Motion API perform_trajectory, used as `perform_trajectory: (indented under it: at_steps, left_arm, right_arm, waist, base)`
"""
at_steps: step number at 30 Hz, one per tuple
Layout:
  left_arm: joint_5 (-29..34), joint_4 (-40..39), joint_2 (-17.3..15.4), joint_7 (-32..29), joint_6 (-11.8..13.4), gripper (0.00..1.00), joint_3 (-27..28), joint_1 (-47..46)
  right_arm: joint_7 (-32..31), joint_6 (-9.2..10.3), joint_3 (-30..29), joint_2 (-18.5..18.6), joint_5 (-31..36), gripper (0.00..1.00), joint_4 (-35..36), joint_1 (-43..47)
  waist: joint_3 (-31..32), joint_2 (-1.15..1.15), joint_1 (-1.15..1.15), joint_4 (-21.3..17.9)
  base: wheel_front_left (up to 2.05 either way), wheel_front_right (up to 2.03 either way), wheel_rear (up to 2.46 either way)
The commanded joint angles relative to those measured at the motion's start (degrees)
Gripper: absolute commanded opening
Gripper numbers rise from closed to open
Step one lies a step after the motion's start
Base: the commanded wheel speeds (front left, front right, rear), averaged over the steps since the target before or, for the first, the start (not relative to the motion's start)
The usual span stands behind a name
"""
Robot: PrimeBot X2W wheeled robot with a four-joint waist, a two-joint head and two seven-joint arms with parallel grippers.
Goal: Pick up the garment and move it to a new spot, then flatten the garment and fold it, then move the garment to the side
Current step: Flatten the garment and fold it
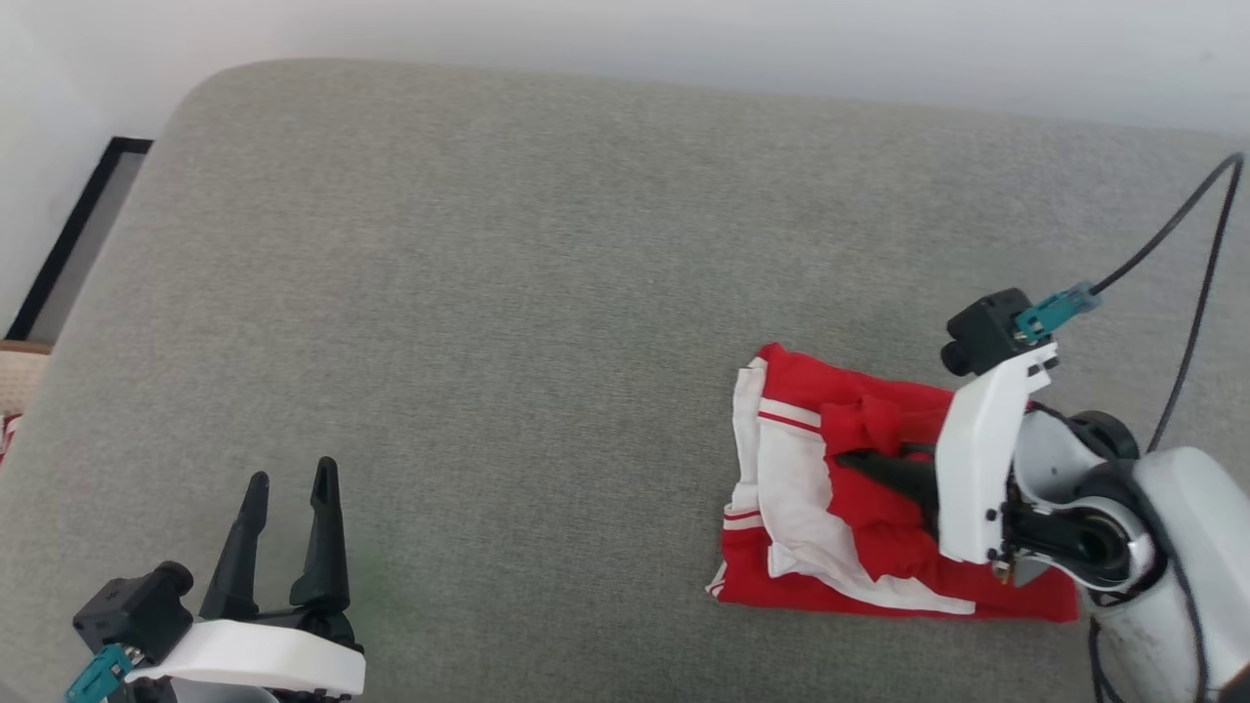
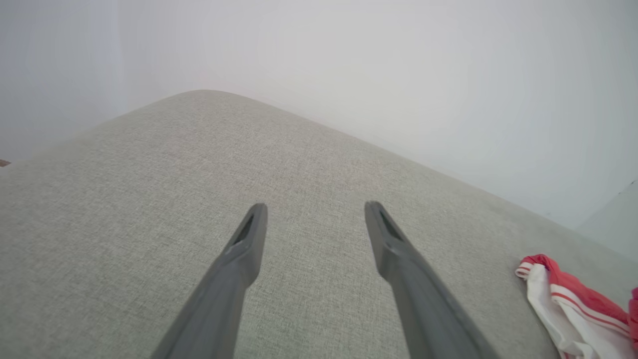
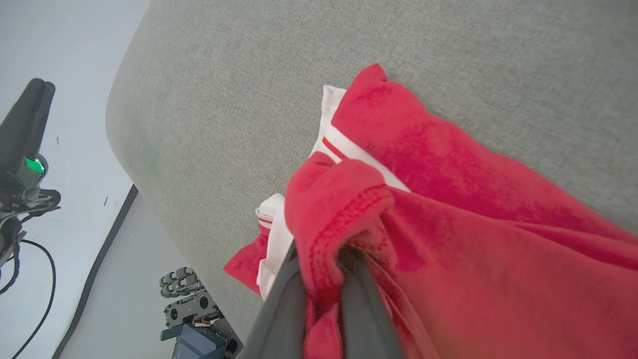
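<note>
Shirt: the red shirt with white sleeves [image 1: 874, 542] lies crumpled on the right side of the grey cushion [image 1: 488, 293], near its front edge.
Right tool: the right tool [image 1: 861, 461] comes in from the shirt's right, its dark fingers clamped on a bunched red fold near the middle of the heap [image 3: 473, 199].
Left tool: the left tool [image 1: 291, 474] stands well apart at the cushion's front left, fingers spread wide over bare fabric, grasping nothing [image 2: 315, 207].
Shirt from the left: only a corner [image 2: 563, 299], cut off by the frame's right edge.
Hidden: the right fingertips [image 3: 294, 279] are buried in cloth; the white wrist bracket [image 1: 981, 469] covers part of the shirt's right side.
Hard to make out: how the shirt is folded.
</note>
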State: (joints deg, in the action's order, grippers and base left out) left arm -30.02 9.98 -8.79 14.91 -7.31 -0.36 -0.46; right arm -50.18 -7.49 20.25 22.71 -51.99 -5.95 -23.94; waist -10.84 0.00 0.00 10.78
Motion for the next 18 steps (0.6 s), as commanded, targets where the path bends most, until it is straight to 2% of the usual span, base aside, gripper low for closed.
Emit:
perform_trajectory:
  at_steps: [1, 2, 3, 7, 11, 18]
  left_arm:
    - [-0.31, 0.04, 0.03, 0.36, -0.19, 1.00, -0.21, -0.42]
    - [-0.53, 0.12, 0.13, 0.36, -0.19, 1.00, -0.30, -0.38]
    - [-0.82, 0.17, 0.30, 0.36, -0.19, 1.00, -0.41, -0.45]
    - [-1.25, 0.37, 0.02, 0.37, -0.19, 1.00, -0.36, 0.09]
    - [-2.30, 0.16, -0.08, 0.37, -0.19, 1.00, 0.99, 1.14]
    - [-3.18, 0.22, -0.50, 0.36, -0.19, 1.00, 3.34, 1.98]
  right_arm:
    - [0.90, 0.00, 0.58, -0.65, 0.51, 0.09, -0.93, -0.79]
    - [1.32, 0.00, 0.93, -0.81, 0.77, 0.42, -1.59, -1.13]
    - [1.81, 0.00, 1.43, -0.77, 1.18, 1.00, -2.03, -1.46]
    - [3.02, 0.00, 1.86, -0.79, 0.55, 1.00, -3.10, -2.27]
    - [4.66, 0.00, 1.15, 0.36, -0.52, 1.00, -1.14, -2.53]
    - [12.47, 0.00, -2.89, 3.34, 0.33, 1.00, 2.93, -0.58]
  waist:
    - [0.45, 0.00, 0.00, 1.05]
    - [0.52, 0.00, 0.00, 1.29]
    - [0.64, 0.00, 0.00, 1.53]
    - [1.26, 0.00, 0.00, 1.44]
    - [2.03, 0.00, 0.00, 0.19]
    - [2.98, 0.00, 0.00, -3.00]
  base:
    - [0.00, 0.00, 0.00]
    - [0.00, 0.00, 0.00]
    - [0.00, 0.00, 0.00]
    - [0.00, 0.00, 0.00]
    - [0.00, 0.00, 0.00]
    - [0.00, 0.00, 0.00]
